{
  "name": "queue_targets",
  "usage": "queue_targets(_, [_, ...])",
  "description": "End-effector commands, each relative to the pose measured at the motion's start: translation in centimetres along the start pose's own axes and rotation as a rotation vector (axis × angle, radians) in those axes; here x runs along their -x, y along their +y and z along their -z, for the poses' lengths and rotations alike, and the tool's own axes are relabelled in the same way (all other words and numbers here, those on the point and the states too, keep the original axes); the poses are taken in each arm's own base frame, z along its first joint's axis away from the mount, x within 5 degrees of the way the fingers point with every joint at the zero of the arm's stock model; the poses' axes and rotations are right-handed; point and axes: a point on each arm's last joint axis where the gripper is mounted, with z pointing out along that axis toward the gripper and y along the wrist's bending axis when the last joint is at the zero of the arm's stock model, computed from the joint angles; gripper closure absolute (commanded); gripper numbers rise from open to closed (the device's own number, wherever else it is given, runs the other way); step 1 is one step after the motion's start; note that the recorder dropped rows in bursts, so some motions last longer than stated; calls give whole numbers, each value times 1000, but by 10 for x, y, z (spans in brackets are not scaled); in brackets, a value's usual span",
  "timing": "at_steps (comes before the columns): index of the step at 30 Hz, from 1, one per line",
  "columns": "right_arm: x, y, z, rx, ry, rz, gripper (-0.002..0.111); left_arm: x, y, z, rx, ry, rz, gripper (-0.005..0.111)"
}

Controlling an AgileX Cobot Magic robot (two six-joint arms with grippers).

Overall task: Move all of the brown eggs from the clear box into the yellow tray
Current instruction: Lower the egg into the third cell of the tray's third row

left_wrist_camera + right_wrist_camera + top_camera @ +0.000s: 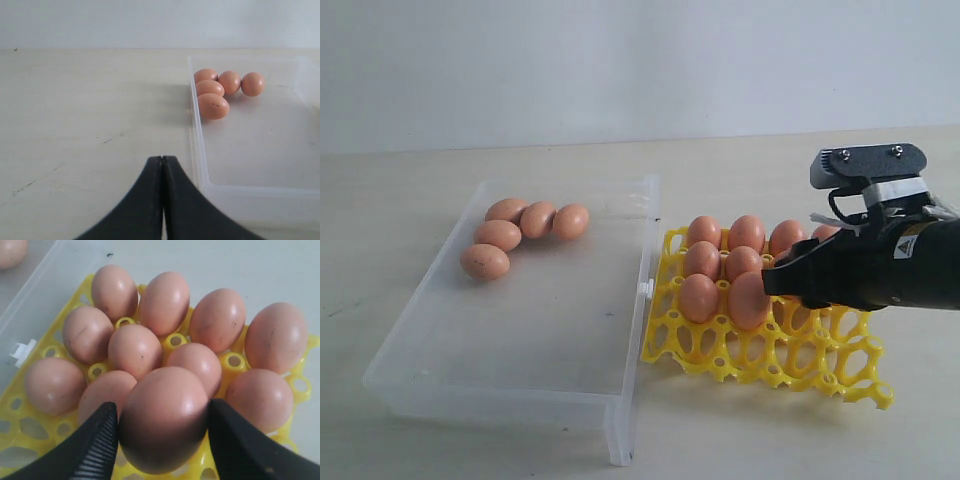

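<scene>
Holding one brown egg [165,390] between its jaws, the right claw [161,415] hangs over the yellow tray [820,365]. It is best to lower the egg straight into a free cup and release it gently. Five eggs [525,235] lie in the clear box [520,330]. The left claw [162,161] is closed and empty.

In the clear box [500,405] five brown eggs [537,218] crowd the far left corner; the remaining floor is open from above (low walls all round). On the yellow tray [800,365] the far cups are occupied and the near rows free. The right gripper [162,410], closed on a carried egg [165,435], overhangs the tray's right side.
</scene>
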Motion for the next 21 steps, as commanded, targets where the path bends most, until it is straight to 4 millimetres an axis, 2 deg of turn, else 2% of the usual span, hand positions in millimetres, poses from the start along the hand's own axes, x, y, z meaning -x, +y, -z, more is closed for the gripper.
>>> queue_targets(1, [-3,-2,-6,-9,6,5,108,2,0,1,0,-14,0,107])
queue_targets(21, [-10,-4,-21,-20,33,4,108,2,0,1,0,-14,0,107])
